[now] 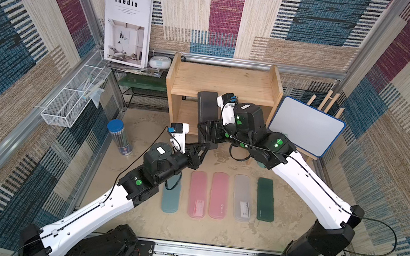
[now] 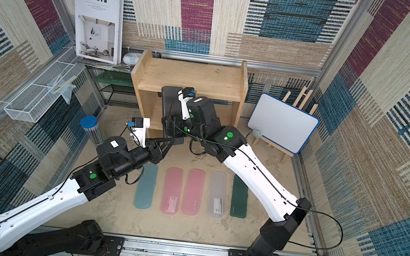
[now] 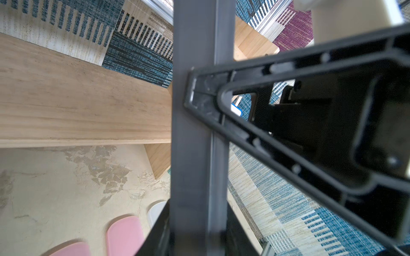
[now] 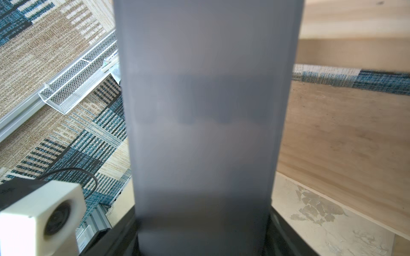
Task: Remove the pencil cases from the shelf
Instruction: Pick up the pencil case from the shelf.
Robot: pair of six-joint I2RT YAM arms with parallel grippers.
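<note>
You have the black pencil case just in front of the shelf, right hand clamped across it; left hand brackets its near end, grip unclear, apparently for a handover.

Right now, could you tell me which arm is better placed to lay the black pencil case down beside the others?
Probably the right: the right gripper straddles the black pencil case, and the bare spot beside the dark green case lies on its side.
</note>
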